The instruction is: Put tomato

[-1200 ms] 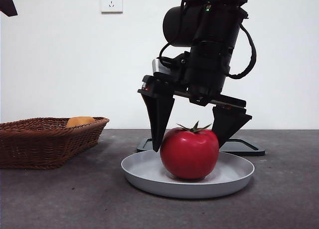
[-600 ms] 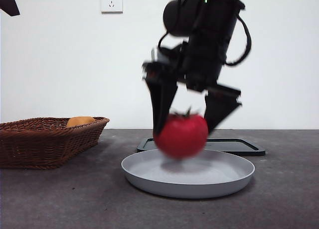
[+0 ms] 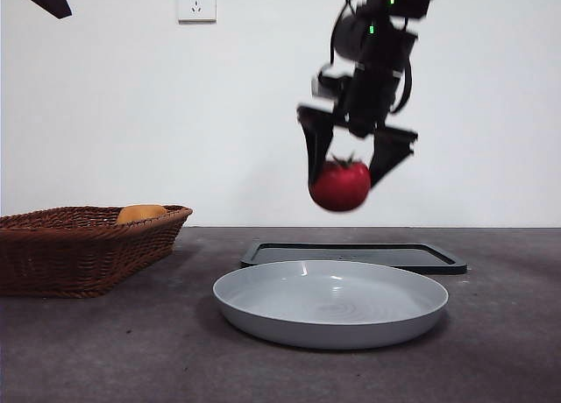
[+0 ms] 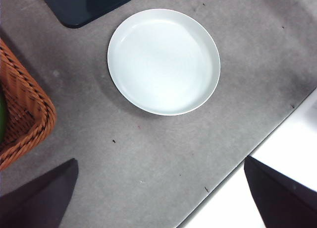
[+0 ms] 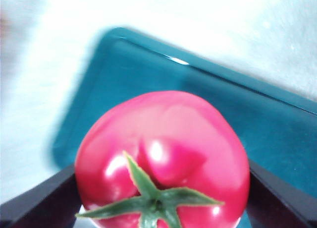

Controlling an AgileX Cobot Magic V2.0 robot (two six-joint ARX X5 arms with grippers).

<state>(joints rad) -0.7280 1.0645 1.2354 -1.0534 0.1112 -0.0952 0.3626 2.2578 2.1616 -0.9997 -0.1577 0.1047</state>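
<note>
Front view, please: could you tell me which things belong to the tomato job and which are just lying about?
In the job:
tomato
right gripper, shut on it
dark tray

Lying about:
white plate
wicker basket with an orange-yellow fruit
left gripper, open, waiting

Plate [image 3: 330, 311] at centre front on the surface [image 3: 131, 350], tray [image 3: 353, 255] just behind it. Basket [image 3: 83, 248] far left, a fruit [image 3: 141, 214] inside. Tomato [image 3: 340, 184] held up between the right gripper [image 3: 347, 168] fingers [image 3: 314, 149], above the tray, behind the plate.
</note>
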